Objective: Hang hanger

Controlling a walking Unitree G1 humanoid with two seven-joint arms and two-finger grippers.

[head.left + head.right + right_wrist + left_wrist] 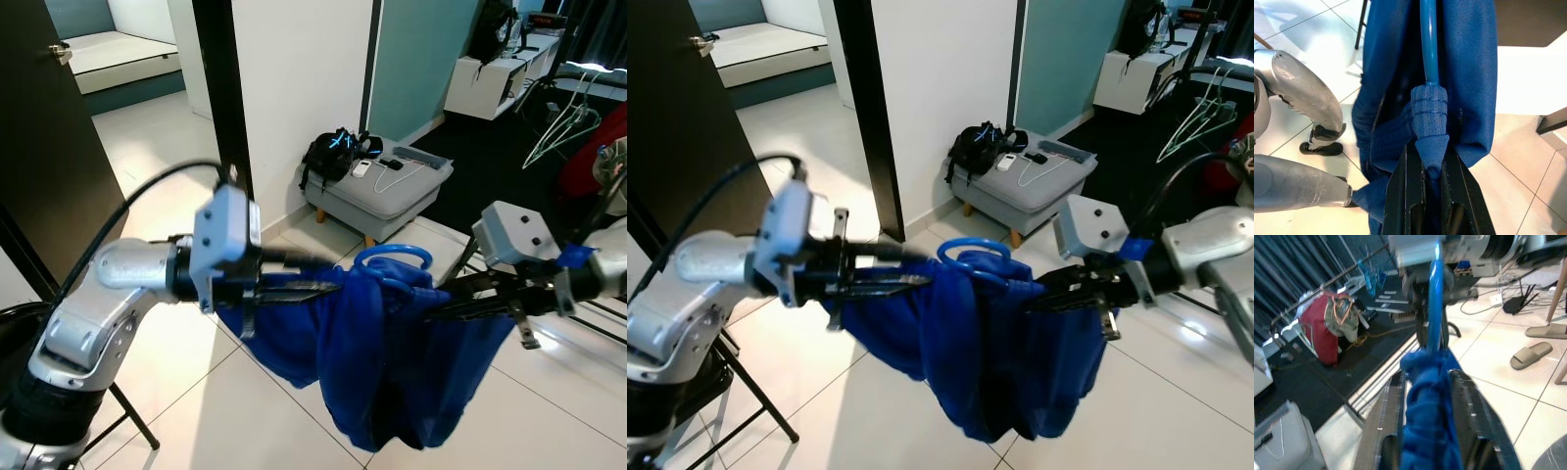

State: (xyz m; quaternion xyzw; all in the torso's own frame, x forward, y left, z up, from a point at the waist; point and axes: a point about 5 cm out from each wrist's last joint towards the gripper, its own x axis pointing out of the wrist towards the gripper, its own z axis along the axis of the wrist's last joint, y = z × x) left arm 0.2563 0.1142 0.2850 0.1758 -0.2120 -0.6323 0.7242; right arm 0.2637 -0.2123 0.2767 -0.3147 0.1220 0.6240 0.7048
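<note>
Right gripper point(431, 309): pinched on one end of blue hanger point(972, 257), left gripper open around the other, garment point(392, 362) draped. Carrying step; next, hook onto rack point(578, 108) at 2 o'clock (well apart).

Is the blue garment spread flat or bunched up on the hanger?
Bunched: the blue garment sags in folds from the blue hanger, pinched by the right gripper, with the left gripper open around it.
</note>
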